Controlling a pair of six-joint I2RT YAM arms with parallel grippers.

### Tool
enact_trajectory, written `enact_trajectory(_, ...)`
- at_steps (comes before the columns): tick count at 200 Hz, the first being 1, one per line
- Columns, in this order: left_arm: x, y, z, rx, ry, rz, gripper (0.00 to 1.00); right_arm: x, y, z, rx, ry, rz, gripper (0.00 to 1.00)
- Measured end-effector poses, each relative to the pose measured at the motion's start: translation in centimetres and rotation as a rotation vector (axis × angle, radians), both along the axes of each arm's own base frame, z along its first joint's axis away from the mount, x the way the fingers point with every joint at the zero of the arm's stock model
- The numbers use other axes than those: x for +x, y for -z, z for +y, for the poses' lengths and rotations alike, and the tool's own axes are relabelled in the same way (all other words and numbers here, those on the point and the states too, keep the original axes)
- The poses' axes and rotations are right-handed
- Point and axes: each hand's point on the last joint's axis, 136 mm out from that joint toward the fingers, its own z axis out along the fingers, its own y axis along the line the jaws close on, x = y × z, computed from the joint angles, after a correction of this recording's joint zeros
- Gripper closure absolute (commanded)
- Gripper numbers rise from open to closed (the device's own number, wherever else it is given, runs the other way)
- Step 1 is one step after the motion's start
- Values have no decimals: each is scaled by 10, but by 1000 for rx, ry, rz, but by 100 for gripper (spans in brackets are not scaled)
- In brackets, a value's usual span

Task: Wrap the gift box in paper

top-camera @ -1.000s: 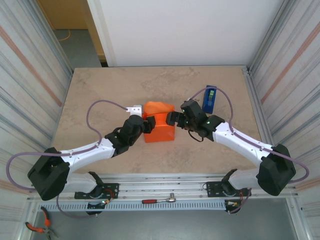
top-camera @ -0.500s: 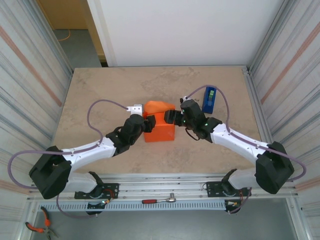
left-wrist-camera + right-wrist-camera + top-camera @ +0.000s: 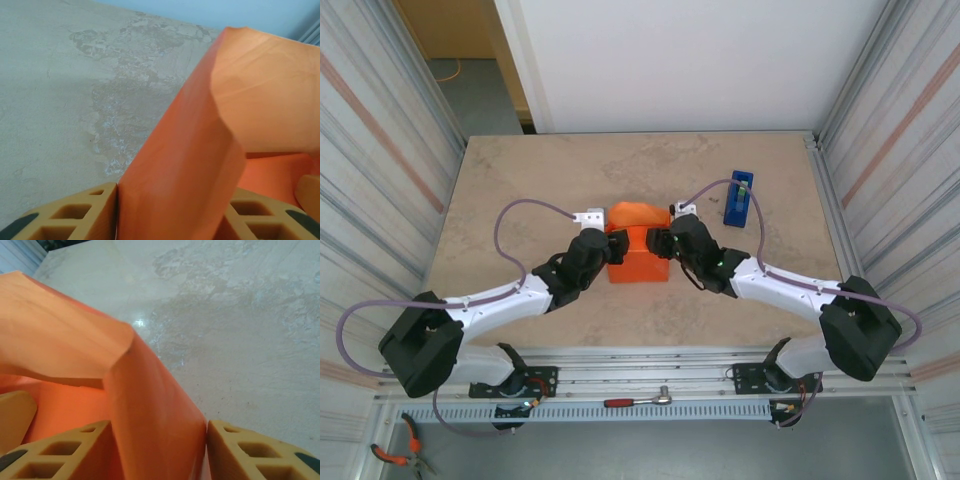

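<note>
Orange paper, matte and thin, lies folded into a blocky bundle on the tabletop, to the left of the blue tape dispenser and a little nearer the arms than it. The sheet covers every visible face, so the gift box is hidden under it. On the bundle's far side a loose flap rises in a rounded peak. The left tool meets the bundle on the side away from the dispenser, the right tool on the side toward it. From above both tips are dark and pushed up against the sheet, so the grip is hard to read there. The left wrist view is plainer: tan, honeycomb-celled fingers sit on either side of an upright crease of paper, touching it and pinching the fold. The right wrist view gives the same, its celled fingers pressed to a stiff ridge of the sheet. Each wrist view cuts the fingers off at the bottom edge, and a blurred tan shape at the frame's side is too cropped to name. Beyond the paper the tabletop is pale, veined and stone-like, softly glossy. The dispenser is a narrow blue block with a small green roll at its far end, standing apart from both tools.
</note>
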Motion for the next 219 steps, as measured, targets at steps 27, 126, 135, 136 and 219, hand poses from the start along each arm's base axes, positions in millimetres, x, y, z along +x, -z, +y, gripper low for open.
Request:
enact_trajectory(27, 3, -1, -1, 15, -1, -5, 54, 2, 0, -2, -10, 12, -10, 57)
enact_trajectory(126, 16, -2, 2, 61, 8, -10, 62, 9, 0, -1, -21, 37, -21, 71)
enact_trajectory(135, 17, -3, 2, 63, 8, -11, 66, 10, -1, -2, -21, 40, -21, 74)
enact_trajectory(136, 17, -3, 2, 64, 8, -11, 66, 10, -1, -2, -21, 40, -21, 75)
enact_trajectory(219, 22, -5, 7, 75, -6, -19, 82, 17, -2, -2, -47, 45, 9, 94)
